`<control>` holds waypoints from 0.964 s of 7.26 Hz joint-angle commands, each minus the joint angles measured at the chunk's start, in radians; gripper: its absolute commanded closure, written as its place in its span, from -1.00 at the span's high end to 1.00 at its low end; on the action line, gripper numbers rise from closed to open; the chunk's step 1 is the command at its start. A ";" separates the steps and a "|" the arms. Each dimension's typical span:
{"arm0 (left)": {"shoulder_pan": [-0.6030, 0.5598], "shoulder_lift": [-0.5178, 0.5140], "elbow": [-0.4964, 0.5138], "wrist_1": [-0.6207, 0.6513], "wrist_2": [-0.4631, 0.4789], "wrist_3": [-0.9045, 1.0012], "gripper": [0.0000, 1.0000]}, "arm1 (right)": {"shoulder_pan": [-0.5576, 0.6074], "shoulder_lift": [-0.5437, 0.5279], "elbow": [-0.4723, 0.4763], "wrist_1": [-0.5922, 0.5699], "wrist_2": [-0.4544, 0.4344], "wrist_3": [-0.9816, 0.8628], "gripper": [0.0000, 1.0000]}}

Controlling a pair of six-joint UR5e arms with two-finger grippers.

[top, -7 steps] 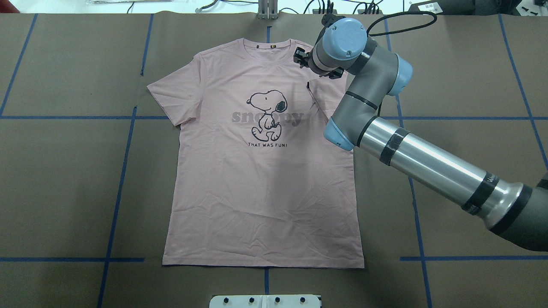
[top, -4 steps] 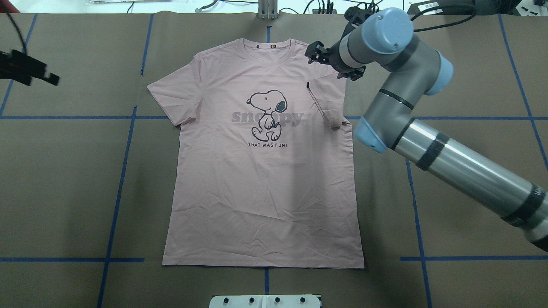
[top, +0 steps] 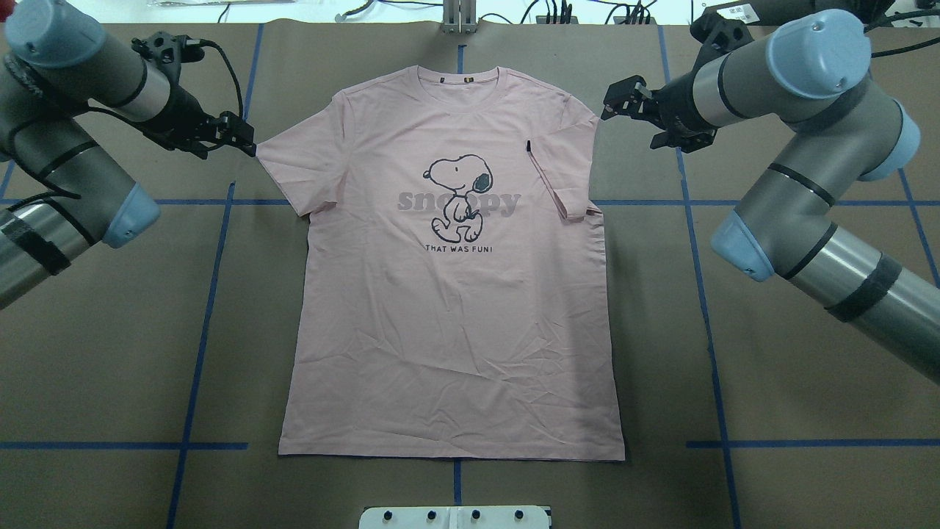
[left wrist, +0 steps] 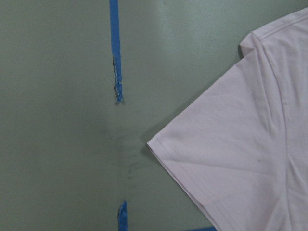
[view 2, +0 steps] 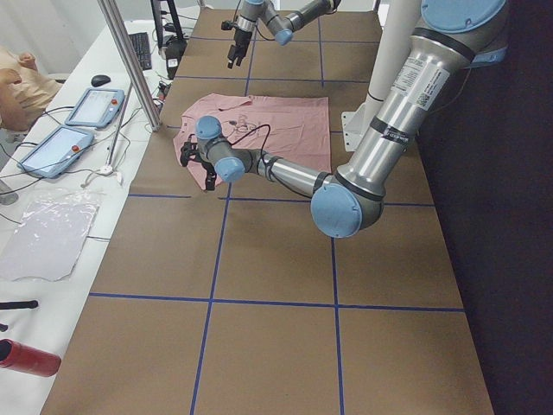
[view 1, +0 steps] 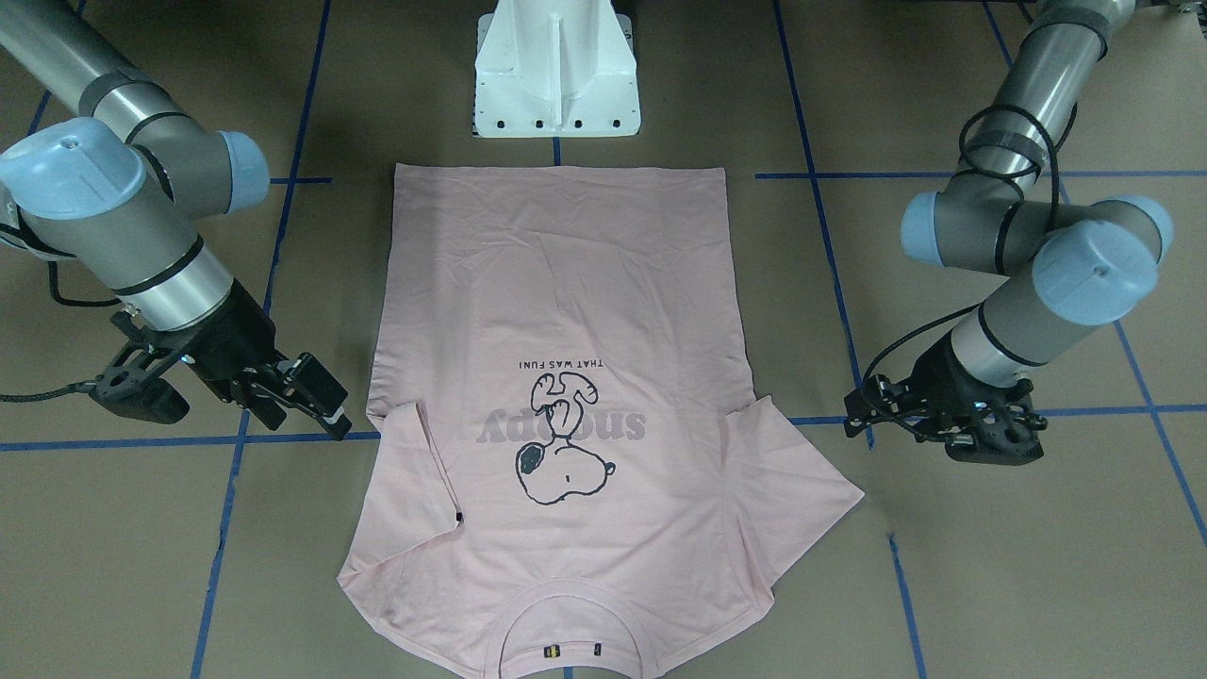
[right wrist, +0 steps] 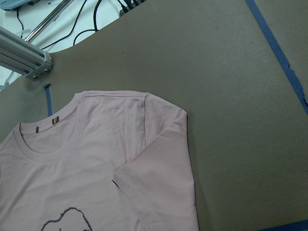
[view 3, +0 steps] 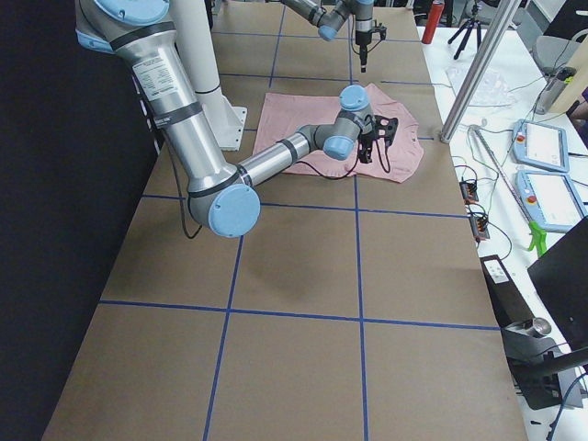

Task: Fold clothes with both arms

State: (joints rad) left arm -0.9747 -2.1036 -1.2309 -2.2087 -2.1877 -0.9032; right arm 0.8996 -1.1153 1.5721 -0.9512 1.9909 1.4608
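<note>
One fold only appears complete: the pale pink T-shirt lies print-up and flat on the brown table, centred between the arms, with the sleeve on the robot's right already turned in over the chest, its cuff edge near the "snoopy" lettering. The sleeve on the robot's left is still spread outward, and the body shows no lengthwise or crosswise fold, so most of the task seems to remain. The garment's long axis runs straight away from the robot: hem nearest the white pedestal, ribbed collar at the far edge, cartoon dog upright as seen from behind the robot. The left gripper sits just beside the outer corner of the spread sleeve, fingers wide apart and holding nothing; whether it touches the cloth cannot be told. The right gripper hangs just outside the shirt's right shoulder, fingers parted and empty.
</note>
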 commanded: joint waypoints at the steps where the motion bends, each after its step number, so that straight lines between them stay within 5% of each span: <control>1: 0.054 -0.074 0.142 -0.072 0.118 -0.008 0.70 | 0.001 -0.009 0.009 0.000 -0.003 -0.002 1.00; 3: 0.057 -0.078 0.154 -0.072 0.121 -0.008 0.33 | -0.001 -0.008 0.008 0.000 -0.009 -0.002 1.00; 5: 0.057 -0.098 0.175 -0.072 0.123 -0.006 0.27 | -0.001 -0.009 0.000 0.000 -0.009 -0.004 1.00; 6: 0.057 -0.105 0.185 -0.072 0.121 -0.006 -0.08 | -0.001 -0.009 0.000 0.000 -0.009 -0.004 1.00; 7: 0.057 -0.108 0.186 -0.071 0.121 -0.006 -0.86 | -0.001 -0.011 0.000 0.000 -0.011 -0.004 1.00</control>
State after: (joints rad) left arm -0.9174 -2.2051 -1.0510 -2.2807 -2.0661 -0.9097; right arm 0.8990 -1.1246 1.5731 -0.9511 1.9816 1.4575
